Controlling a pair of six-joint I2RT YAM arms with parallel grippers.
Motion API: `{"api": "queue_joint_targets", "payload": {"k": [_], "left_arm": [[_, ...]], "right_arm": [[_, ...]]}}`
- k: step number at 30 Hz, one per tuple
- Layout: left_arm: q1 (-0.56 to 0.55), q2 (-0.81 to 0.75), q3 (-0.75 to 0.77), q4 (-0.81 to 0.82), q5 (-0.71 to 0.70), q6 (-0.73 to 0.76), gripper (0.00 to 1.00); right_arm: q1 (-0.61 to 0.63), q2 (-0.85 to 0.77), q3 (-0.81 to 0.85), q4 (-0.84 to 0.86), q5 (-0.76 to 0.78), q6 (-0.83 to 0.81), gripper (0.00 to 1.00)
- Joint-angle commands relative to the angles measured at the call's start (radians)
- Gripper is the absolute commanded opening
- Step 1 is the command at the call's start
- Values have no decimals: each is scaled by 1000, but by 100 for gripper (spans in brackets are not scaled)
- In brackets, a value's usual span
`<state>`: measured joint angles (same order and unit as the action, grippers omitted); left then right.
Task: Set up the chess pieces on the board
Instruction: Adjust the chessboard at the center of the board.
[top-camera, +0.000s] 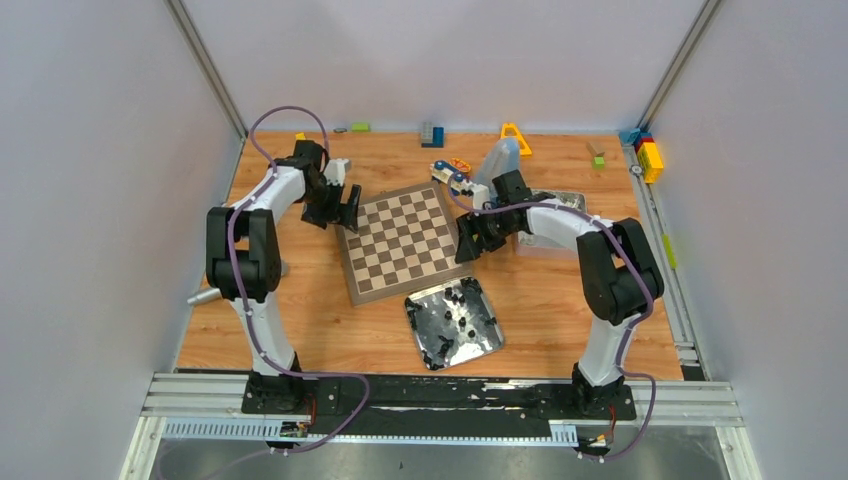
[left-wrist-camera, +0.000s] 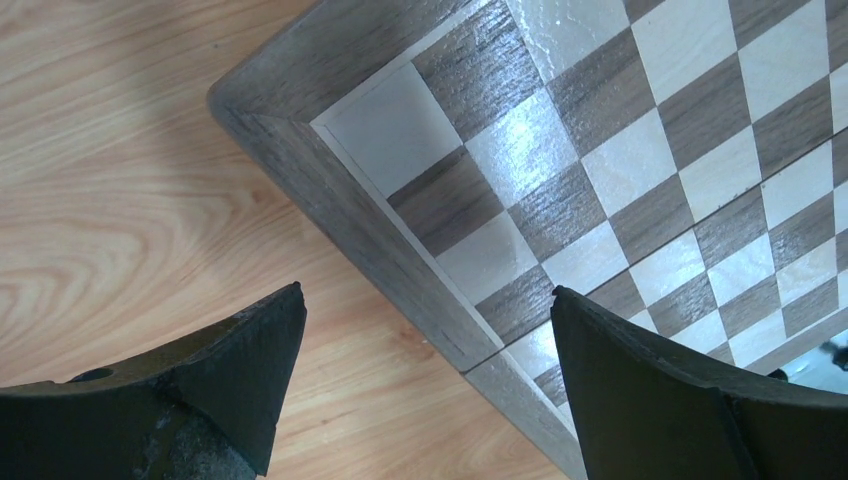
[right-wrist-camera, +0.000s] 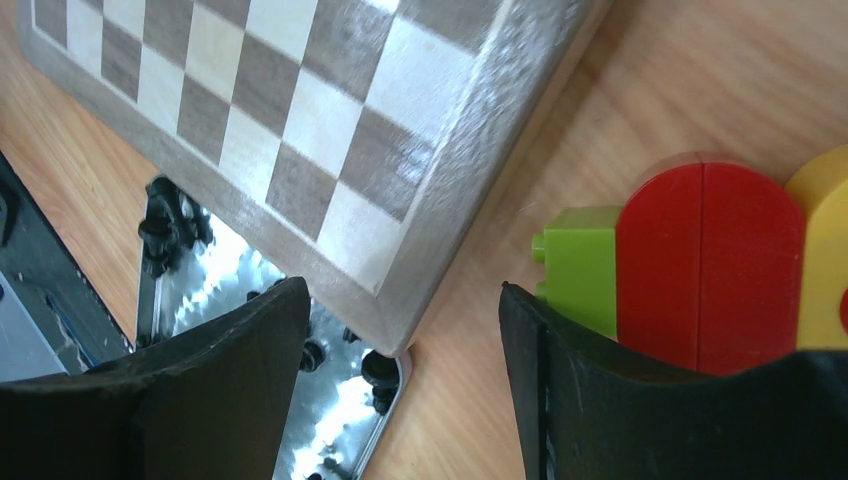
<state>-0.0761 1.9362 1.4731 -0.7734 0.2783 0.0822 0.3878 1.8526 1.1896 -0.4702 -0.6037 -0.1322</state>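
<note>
Right claw (right-wrist-camera: 402, 288) parted near board (right-wrist-camera: 300, 110); chess pieces (top-camera: 455, 308) in silver tray (top-camera: 480, 342)

You look at a light wooden table (top-camera: 300, 330) closed on three sides by plain pale grey walls (top-camera: 450, 60), with slanted metal posts (top-camera: 207, 65) in the back corners, an aluminium rail (top-camera: 190, 395) along the near edge, and soft even light.

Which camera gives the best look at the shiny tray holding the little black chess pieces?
The top external view: the whole tray and its chess pieces show, beside the board. The right wrist view catches only part with a few pieces; the left wrist view, hardly anything.
</note>
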Motion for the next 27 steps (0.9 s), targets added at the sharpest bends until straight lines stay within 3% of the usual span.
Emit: {"api": "queue_joint_targets", "payload": {"k": [1,7,18,27], "left_arm": [[7,46,10,34,103,-46,100],[-13,118,60,34,169,-73,100],[-158,217,180,27,175,-74,100],[-229,337,386,-20,195,-64,100]], "right_arm": [[-48,38,82,68,-17,69,71],[-72,84,127,70,-48,99,72],[-74,91,100,74,-67,120,71],[-98,44,46,73,-20,112,71]]}}
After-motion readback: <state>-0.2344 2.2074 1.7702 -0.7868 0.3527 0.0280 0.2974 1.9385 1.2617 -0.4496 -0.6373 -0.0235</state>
